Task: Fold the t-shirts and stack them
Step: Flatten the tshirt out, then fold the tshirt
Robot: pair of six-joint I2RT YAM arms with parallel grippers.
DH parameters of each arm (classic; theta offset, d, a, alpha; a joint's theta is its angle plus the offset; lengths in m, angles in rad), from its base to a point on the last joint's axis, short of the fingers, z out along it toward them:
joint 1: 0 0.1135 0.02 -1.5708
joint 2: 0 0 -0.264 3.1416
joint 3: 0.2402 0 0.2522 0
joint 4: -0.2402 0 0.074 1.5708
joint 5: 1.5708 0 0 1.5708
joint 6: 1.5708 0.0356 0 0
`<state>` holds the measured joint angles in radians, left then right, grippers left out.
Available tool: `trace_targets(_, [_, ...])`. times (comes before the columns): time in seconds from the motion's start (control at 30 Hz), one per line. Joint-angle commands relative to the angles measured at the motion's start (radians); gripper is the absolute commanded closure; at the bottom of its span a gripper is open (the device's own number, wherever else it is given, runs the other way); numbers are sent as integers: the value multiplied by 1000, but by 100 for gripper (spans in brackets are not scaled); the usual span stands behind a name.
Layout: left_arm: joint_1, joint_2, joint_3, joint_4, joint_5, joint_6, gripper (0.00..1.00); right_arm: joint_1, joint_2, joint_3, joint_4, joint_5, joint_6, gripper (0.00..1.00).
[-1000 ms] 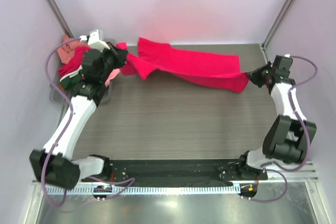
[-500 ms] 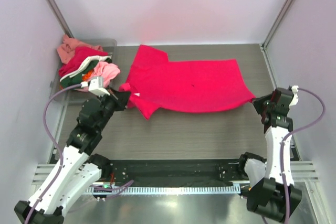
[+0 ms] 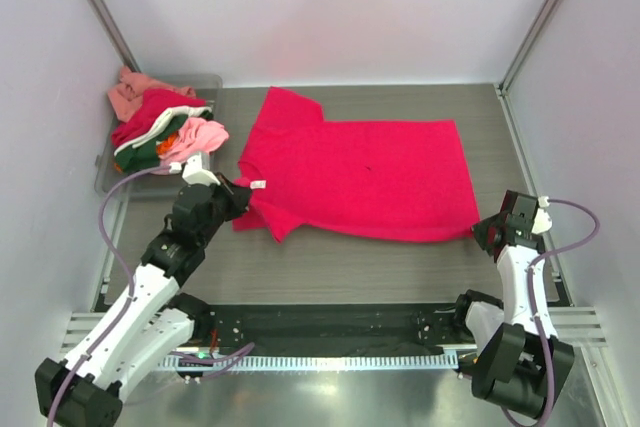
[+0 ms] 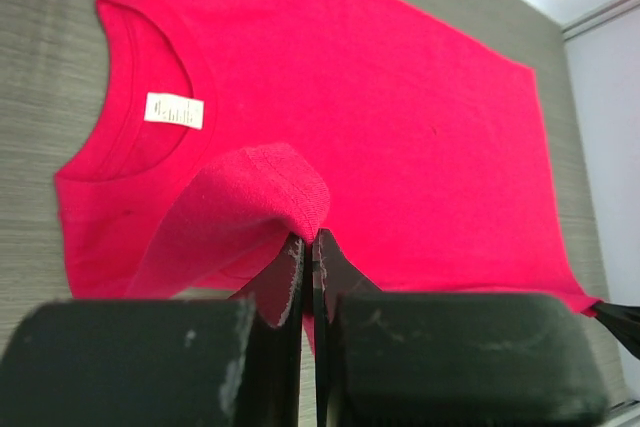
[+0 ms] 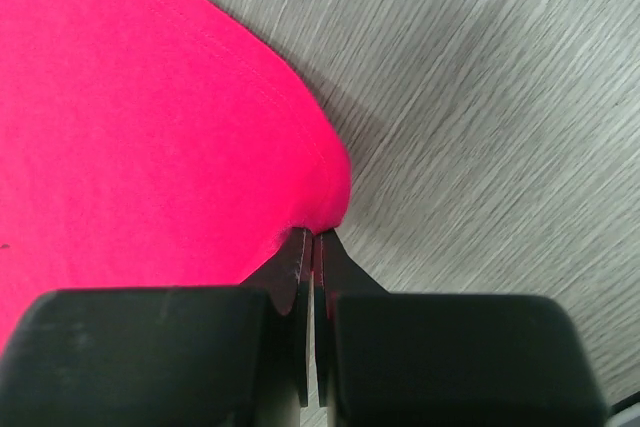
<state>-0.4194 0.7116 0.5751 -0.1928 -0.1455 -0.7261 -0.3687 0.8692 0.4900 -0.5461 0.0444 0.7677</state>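
Note:
A crimson-red t-shirt (image 3: 370,177) lies spread flat on the table, collar to the left, with its white neck label (image 3: 258,185) facing up. My left gripper (image 3: 240,197) is shut on a raised fold of cloth by the near sleeve and collar; in the left wrist view the fold (image 4: 250,197) arches up out of the left gripper (image 4: 310,239). My right gripper (image 3: 481,231) is shut on the shirt's near right hem corner; that corner (image 5: 325,197) runs into the right gripper (image 5: 312,235). Other t-shirts (image 3: 160,127), pink, red, green and white, are heaped at the back left.
The heap sits in a clear bin (image 3: 103,182) against the left wall. Grey wood-grain table (image 3: 350,267) shows bare between the shirt and the arm bases. Walls and metal posts close in the left, right and back sides.
Both arms pulled back toward the near edge, dragging the crimson shirt from a stretched band at the back into a flat spread. Both grippers stayed shut on it.

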Motion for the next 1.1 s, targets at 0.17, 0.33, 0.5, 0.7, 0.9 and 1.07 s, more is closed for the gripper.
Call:
trace_targets(0.17, [-2,155,81,35,-29,42,99,-1,102,32,109,34,-11,99])
trace_targets(0.33, [-1,247,155,10,-83,74,99,11,154,64,153,28,21,99])
trace_targets(0.5, [-1,325,250,-37,-159,96,100,37,247,143,160,34,39,99])
trace_targets(0.7, [-1,387,307,-54,-189,109,100,82,355,246,166,68,81,99])
trace_targets(0.9, [-2,500,356,-54,-178,114,100,89,461,338,166,61,99,99])
trace_targets(1.07, [-1,583,406,-48,-192,125,100,99,513,377,164,74,114,99])
